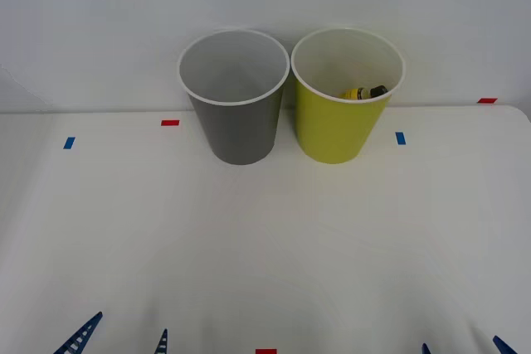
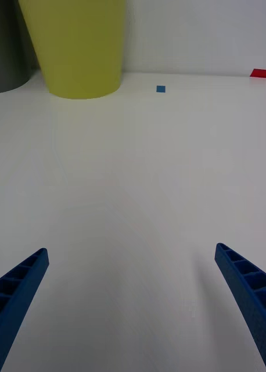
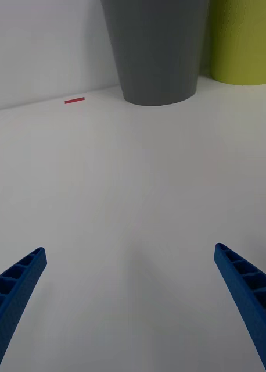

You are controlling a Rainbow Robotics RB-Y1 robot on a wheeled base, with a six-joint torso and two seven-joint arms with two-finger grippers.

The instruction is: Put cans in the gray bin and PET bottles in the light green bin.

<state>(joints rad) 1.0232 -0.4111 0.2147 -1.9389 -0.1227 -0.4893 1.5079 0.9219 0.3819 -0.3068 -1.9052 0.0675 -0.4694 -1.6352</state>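
The gray bin [image 1: 235, 113] [image 3: 156, 52] [image 2: 8, 52] and the light green bin [image 1: 340, 118] [image 2: 75, 46] [image 3: 240, 40] stand side by side at the back of the white table, gray on the left. Inside the light green bin lies the PET bottle [image 1: 367, 92], yellow with a black cap. What I see of the gray bin's inside is pale and bare. No can is visible. My left gripper [image 1: 123, 339] [image 3: 130, 302] is open at the near edge, left of centre. My right gripper [image 1: 465, 346] [image 2: 130, 302] is open at the near edge on the right. Both hold nothing.
Small tape marks lie on the table: red [image 1: 170, 123] and blue [image 1: 69, 143] at the left, blue [image 1: 401, 138] and red [image 1: 487, 100] at the right, red [image 1: 265, 351] at the front edge. A white wall rises just behind the bins.
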